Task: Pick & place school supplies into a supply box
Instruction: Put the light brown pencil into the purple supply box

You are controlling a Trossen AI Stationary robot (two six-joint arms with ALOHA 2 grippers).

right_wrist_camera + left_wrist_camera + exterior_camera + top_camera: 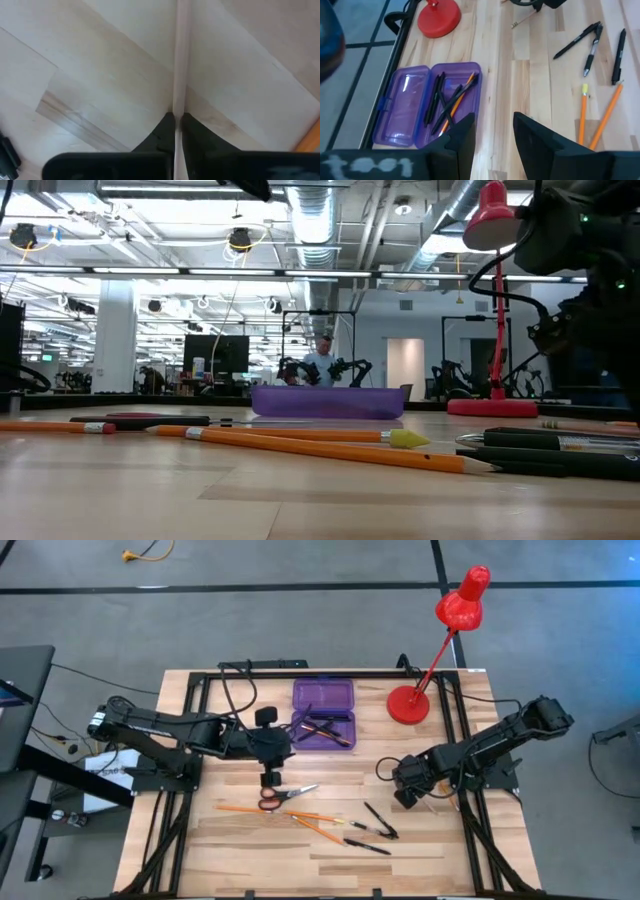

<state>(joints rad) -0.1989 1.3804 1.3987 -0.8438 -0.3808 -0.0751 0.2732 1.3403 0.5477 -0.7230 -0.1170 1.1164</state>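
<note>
Red desk lamp (440, 650) at back right of wooden worktop (250, 840): round base on the wood, thin stem leaning up to a red shade beyond the back edge. Same lamp base (439, 19) seen in left wrist view. Black frame rails along worktop edges. Grey floor with dark lines around; yellow cable (145, 552) at far back left. Dark desk edge (20, 710) at far left. Low view: big workshop room, ceiling ducts (310, 220), strip lights, person (322, 358) standing far behind.
</note>
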